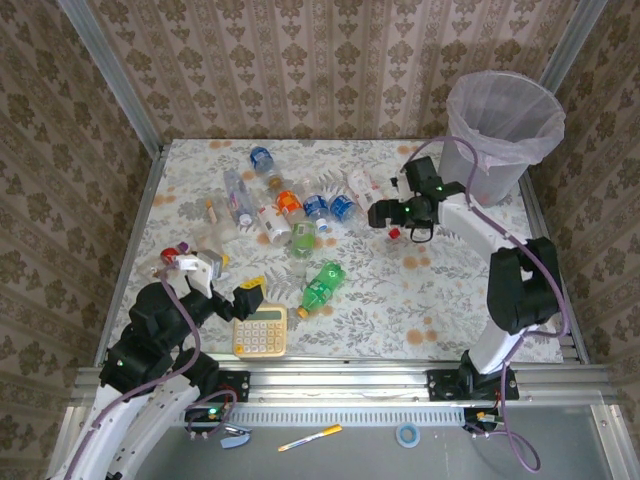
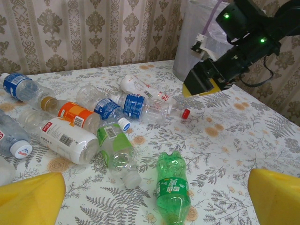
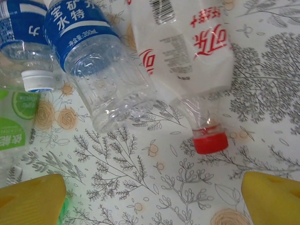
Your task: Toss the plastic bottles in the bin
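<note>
Floral-printed bench (image 1: 400, 300) sits between walls of damask wallpaper (image 1: 300, 60). Over it the right fingers (image 3: 274, 197) are spread wide and grasp nothing, poised above a red-capped bottle (image 3: 187, 61) that lies beside a blue-labelled bottle (image 3: 93, 61). At the near left the left fingers (image 2: 30, 199) are likewise released and empty, just beside a yellow calculator (image 1: 260, 330), with a green bottle (image 2: 172, 187) lying ahead of them. More plastic bottles (image 1: 289, 203) lie scattered across mid-bench, and the bin (image 1: 497, 183), lined with a pale bag (image 1: 505, 100), stands at the far right corner
</note>
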Available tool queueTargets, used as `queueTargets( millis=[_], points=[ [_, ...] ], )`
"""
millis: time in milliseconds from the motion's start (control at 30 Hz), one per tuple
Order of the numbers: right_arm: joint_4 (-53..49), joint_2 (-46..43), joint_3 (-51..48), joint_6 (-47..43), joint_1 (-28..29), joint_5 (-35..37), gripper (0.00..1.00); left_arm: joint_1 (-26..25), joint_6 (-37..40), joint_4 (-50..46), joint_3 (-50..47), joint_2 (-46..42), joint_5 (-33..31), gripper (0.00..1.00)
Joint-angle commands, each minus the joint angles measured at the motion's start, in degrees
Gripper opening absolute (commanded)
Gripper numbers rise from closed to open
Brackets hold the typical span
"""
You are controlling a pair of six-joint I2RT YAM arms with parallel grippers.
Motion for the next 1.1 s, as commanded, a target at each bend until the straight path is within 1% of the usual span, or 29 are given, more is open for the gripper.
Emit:
queueTargets(
  millis=[0,133,267,333,600,833,1067],
  points=[
    [-3.9,3.5,4.4,-3.6,1.7,2.8,0.96,-0.2,1.2,0.1,-0.1,-0.9,0.0,1.0],
    [-6.8,8.2,9.4,-6.5,3.7,4.6,0.95,-0.2,1.2,0.0,-0.1,-0.9,-0.1,1.0],
    [-8.4,12.4,13.3,-7.7,5.2,7.3,0.94,-0.2,1.2,0.0,0.0,-0.9,-0.1,1.0],
    [-8.9,14.3,15.2,-8.0,5.7,8.2,0.92,-0.2,1.2,0.0,0.0,-1.0,-0.2,1.0],
    [-8.8,18.3,19.4,-9.7,7.9,12.7,0.92,-0.2,1.1,0.0,-0.1,-0.9,-0.1,1.0],
    [-8.6,20.9,21.4,-10.6,9.3,13.2,0.91,-0.2,1.1,0.0,-0.2,-0.9,-0.1,1.0],
    [-8.7,23.3,24.1,-10.6,10.5,13.4,0.87,-0.2,1.1,0.1,-0.2,-0.9,-0.1,1.0]
  ],
)
